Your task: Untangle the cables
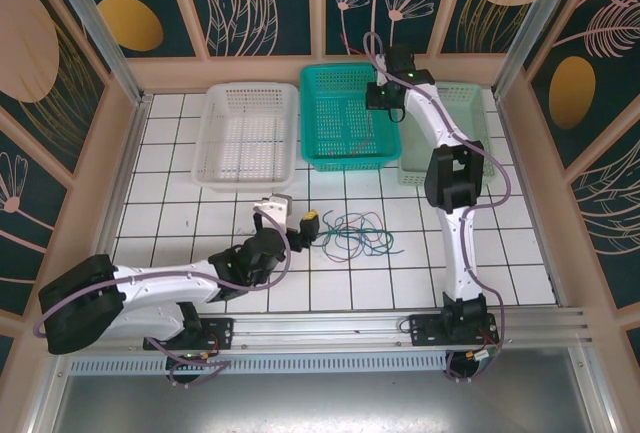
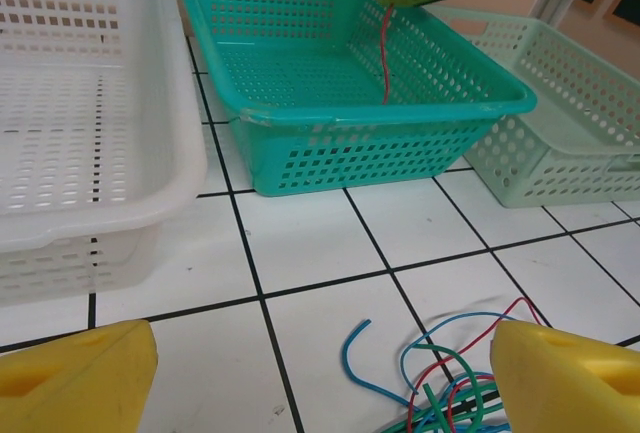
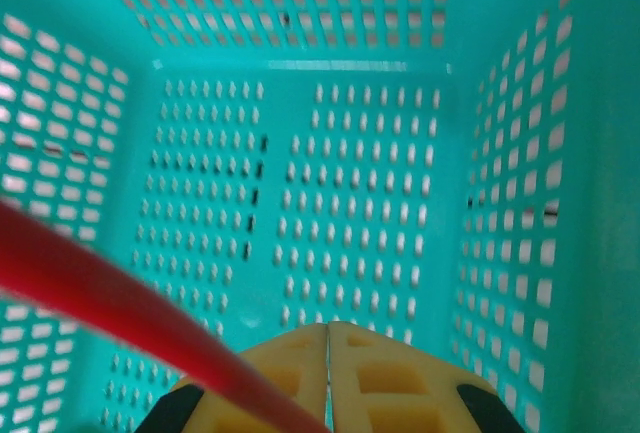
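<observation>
Left pincer (image 1: 292,215) sits low over the white-tiled bench (image 1: 170,223), its yellow fingers (image 2: 75,378) spread wide. A loose tangle of thin cables (image 1: 355,234), blue, green and red, lies flat on the tiles just to the right of this pincer. From the left wrist, the tangle (image 2: 440,383) lies ahead of the gap and toward the right finger. Some strands pass out of sight behind that finger, so contact cannot be judged.

Right pincer (image 1: 385,93) hangs over the teal basket (image 1: 340,161), the middle of three at the far side of the bench. A white basket (image 1: 245,181) stands to its left and a pale green basket (image 1: 480,113) to its right. This pincer's fingers (image 3: 290,373) are pressed together, pinching one red cable (image 2: 386,53). The cable hangs straight down into the teal basket, well apart from the tangle. From the right wrist, it crosses the lower left as a red blur above the basket's floor.
</observation>
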Available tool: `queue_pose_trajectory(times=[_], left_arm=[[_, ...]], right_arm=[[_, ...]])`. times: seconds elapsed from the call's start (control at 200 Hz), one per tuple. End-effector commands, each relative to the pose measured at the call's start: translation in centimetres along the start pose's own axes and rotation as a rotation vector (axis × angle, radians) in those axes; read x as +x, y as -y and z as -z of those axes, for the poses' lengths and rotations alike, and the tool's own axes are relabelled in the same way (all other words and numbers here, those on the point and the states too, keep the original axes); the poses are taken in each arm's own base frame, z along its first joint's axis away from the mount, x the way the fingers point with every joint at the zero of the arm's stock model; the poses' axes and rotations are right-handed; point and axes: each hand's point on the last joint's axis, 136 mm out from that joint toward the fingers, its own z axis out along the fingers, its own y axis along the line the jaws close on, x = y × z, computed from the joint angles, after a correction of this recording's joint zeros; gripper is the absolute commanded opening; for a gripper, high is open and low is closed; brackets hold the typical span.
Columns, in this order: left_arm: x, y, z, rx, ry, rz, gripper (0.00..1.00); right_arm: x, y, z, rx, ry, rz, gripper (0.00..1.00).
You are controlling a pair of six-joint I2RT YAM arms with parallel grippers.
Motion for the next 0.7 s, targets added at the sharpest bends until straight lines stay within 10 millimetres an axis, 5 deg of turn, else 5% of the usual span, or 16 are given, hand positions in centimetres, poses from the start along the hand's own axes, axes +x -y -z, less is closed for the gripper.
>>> queue_pose_trajectory(times=[0.0, 0.2, 0.24, 0.32, 0.36, 0.576, 0.691], left_arm=[[-0.8, 0.1, -0.7, -0.031, 0.004, -0.028, 0.87], [-0.6, 0.5, -1.5, -0.041, -0.023, -0.065, 0.88], [-0.6, 0.6, -1.6, -0.043, -0.024, -0.066, 0.88], [-0.8, 0.8, -1.8, -0.041, -0.027, -0.064, 0.88], [-0.8, 0.9, -2.0, -0.041, -0.031, -0.065, 0.88], [-0.5, 1.1, -2.3, -0.055, -0.056, -0.075, 0.88], [-0.2, 1.1, -2.7, -0.065, -0.064, -0.072, 0.88]], right_arm=[[1.3, -0.5, 1.1, 0.008, -0.064, 0.037, 0.00], [2.6, -1.3, 0.4, -0.003, -0.108, 0.096, 0.09], [2.8, -1.5, 0.2, -0.002, -0.114, 0.111, 0.17], [3.0, -1.6, -0.1, 0.011, -0.119, 0.123, 0.53], [2.7, -1.7, 0.1, 0.008, -0.113, 0.117, 0.62], [-2.6, -4.8, 6.4, -0.075, 0.092, 0.093, 0.67], [-3.2, -6.8, 9.9, -0.131, 0.155, 0.113, 0.67]])
